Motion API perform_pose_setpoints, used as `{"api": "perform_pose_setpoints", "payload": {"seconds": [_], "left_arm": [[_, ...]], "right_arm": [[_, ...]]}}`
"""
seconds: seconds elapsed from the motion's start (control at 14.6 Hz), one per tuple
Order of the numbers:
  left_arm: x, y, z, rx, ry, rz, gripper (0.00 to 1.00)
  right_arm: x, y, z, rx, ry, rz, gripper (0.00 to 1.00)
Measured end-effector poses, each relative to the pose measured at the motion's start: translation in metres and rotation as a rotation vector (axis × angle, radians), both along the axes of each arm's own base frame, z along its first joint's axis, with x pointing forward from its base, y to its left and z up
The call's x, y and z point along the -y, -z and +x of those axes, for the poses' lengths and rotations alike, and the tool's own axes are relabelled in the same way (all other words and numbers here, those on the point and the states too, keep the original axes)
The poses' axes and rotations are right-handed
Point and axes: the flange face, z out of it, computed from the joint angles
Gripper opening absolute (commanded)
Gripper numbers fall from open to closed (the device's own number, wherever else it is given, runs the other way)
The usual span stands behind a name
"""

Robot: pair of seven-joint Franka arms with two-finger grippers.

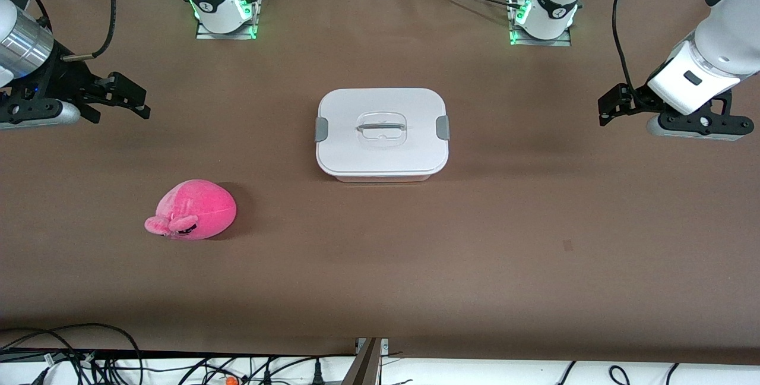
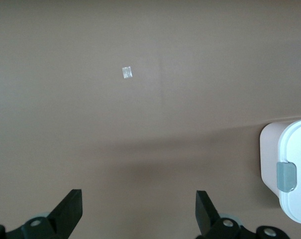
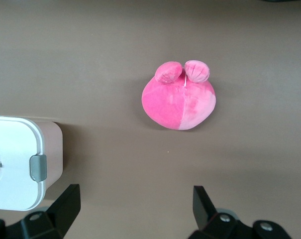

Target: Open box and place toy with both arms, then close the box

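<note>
Box (image 1: 382,133) sits mid-surface (image 1: 504,224), white lid (image 1: 380,113) on, 2 grey clips shut. Toy (image 1: 191,210) lies nearer the front camera, toward the right arm's end. Left pincer (image 1: 607,110) and right pincer (image 1: 139,106) both hang spread above bare surface, well apart from box.

Under me lies a wide, flat table covered in matte brown material (image 1: 380,266), reaching from one arm's end to the other. A small pale rectangular patch of tape (image 2: 127,72) sticks to it toward my left arm's end, near the front edge. Loose black cables (image 1: 71,355) tangle below that front edge.
</note>
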Motion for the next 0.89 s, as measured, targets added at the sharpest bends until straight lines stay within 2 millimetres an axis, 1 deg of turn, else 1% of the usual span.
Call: {"api": "perform_pose_setpoints", "payload": {"seconds": [0.21,0.27,0.34,0.41,0.62,0.69,0.82,0.89], "left_arm": [[0.000,0.002,-0.002,-0.022,0.001,0.001,1.00],[0.003,0.003,-0.003,-0.025,0.009,-0.001,1.00],[0.012,0.002,-0.004,-0.027,0.028,-0.011,1.00],[0.028,0.002,-0.007,-0.028,0.056,-0.027,1.00],[0.091,-0.005,-0.018,-0.019,0.164,-0.055,1.00],[0.109,-0.007,-0.020,-0.016,0.207,-0.063,1.00],[0.139,-0.001,-0.023,-0.029,0.357,-0.100,1.00],[0.154,0.008,-0.023,-0.048,0.443,-0.131,1.00]], "right_arm": [[0.000,0.000,0.000,0.000,0.000,0.000,1.00],[0.000,0.000,0.000,-0.001,0.000,0.000,1.00],[0.000,0.000,0.000,-0.001,0.000,0.000,1.00],[0.000,0.000,0.000,-0.001,0.000,0.000,1.00],[0.000,0.000,0.000,-0.001,0.001,0.000,1.00],[0.001,0.000,0.000,-0.001,0.001,0.000,1.00],[0.001,0.000,0.000,0.000,0.001,0.000,1.00],[0.001,0.000,0.000,0.000,0.001,0.000,1.00]]}}
